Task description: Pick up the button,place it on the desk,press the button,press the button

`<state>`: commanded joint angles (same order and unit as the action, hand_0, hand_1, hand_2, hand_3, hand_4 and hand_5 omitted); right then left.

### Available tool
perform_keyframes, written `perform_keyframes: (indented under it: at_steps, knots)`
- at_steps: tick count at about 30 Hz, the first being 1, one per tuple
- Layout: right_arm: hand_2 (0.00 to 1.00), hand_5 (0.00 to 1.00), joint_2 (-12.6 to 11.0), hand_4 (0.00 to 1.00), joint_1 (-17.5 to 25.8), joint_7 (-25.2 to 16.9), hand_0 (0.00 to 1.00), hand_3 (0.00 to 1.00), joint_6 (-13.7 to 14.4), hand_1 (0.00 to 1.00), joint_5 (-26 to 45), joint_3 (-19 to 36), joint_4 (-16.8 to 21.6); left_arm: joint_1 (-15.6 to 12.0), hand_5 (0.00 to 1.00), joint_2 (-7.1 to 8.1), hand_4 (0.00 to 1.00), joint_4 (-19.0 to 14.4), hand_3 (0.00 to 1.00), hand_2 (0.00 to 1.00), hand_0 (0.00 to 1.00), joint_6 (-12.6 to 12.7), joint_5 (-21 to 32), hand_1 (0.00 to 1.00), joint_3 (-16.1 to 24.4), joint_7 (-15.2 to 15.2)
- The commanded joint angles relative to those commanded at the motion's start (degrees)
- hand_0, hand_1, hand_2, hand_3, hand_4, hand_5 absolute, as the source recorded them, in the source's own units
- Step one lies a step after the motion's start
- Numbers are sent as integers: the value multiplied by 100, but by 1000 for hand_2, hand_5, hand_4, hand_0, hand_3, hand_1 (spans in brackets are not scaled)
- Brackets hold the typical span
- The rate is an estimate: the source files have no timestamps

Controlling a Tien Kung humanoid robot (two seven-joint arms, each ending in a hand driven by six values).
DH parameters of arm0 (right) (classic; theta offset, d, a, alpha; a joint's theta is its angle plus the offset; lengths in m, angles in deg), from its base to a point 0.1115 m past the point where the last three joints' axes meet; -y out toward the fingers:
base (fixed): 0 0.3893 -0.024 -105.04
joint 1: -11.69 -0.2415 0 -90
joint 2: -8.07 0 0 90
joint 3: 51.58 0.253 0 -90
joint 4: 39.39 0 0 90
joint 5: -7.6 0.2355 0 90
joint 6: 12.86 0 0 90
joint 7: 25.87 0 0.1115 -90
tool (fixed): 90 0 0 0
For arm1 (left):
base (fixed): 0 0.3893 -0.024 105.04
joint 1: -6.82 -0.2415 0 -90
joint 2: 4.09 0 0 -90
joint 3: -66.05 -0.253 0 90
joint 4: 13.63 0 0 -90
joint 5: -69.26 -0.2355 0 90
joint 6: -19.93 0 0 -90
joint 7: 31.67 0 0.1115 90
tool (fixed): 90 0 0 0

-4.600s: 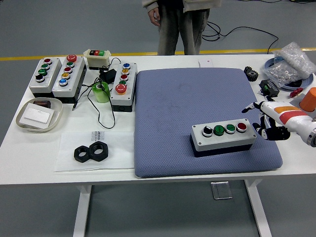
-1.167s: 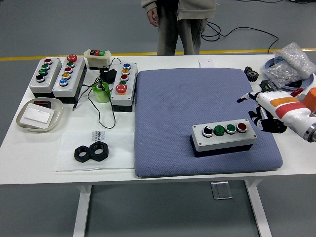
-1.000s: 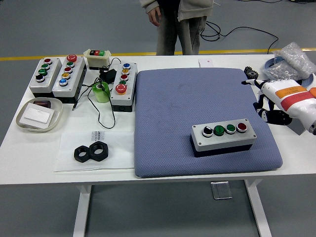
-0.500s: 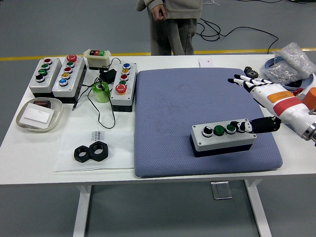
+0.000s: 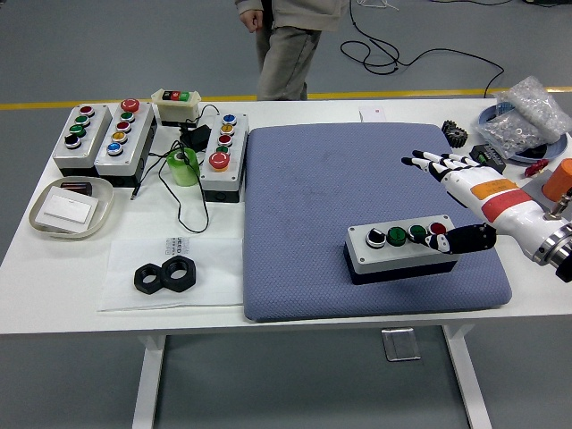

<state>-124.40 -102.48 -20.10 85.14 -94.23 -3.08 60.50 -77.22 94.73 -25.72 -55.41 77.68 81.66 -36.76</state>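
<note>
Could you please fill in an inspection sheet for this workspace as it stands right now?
Surface: white table with a blue-grey pad on it.
Job's things: four-button box on the pad's near right part.
Clutter: three more button boxes and a small one at far left; green tape roll; two black nuts; shallow tray; bagged parts at far right.
Fingers: right hand open, fingers spread over the pad beyond the box, thumb at its red-button end; left hand not seen.
Cables: black lead by the tape roll; cable on the floor.
Surroundings: person standing at the far side.

Grey button box [image 5: 404, 248]; blue-grey textured pad [image 5: 357, 206]; white table [image 5: 54, 277].
</note>
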Motion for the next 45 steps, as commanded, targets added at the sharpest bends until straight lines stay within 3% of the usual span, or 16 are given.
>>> perform_keyframes:
  at_steps: [2,5,7,13,16,17,22,23,33,45]
  knots:
    - [998,163,31,865,26,-35,998,998,174,943,135,29,-12,-8,998,0,635,-1,831,878,742,0,-10,828,5,2]
    - [990,206,151,852,173,-346,991,998,696,923,807,265,-56,-12,998,3,636,-3,831,878,742,-3,-20,828,6,1]
    - [990,206,206,852,235,-527,991,998,837,923,1292,418,-77,-13,998,2,636,-3,831,878,742,-2,-30,828,13,4]
    - [994,185,161,860,307,-750,998,998,280,932,2732,680,-178,7,998,9,636,-4,831,878,740,-9,42,828,-41,-16]
    - [994,185,200,860,389,-929,998,998,393,932,3402,747,-245,17,998,8,636,-4,831,878,740,-9,62,828,-58,-20]
    - [964,289,205,826,400,-961,994,987,415,929,3663,756,-251,17,998,8,635,-4,831,878,741,-9,65,828,-60,-21]
    - [964,289,293,826,461,-1173,994,987,711,929,4855,947,-339,24,998,4,635,-4,831,878,741,-7,43,828,-39,-11]
    - [942,409,304,732,468,-1160,977,934,739,903,5115,969,-362,25,998,3,636,-3,831,878,742,-7,36,828,-34,-8]
    - [924,463,366,701,546,-1168,971,923,905,892,7452,1020,-504,37,998,0,634,-1,831,878,742,-8,51,828,-33,-5]
    - [913,509,356,658,547,-1155,957,908,961,882,7794,1038,-527,45,998,4,635,-3,831,878,742,-15,81,828,-55,-15]
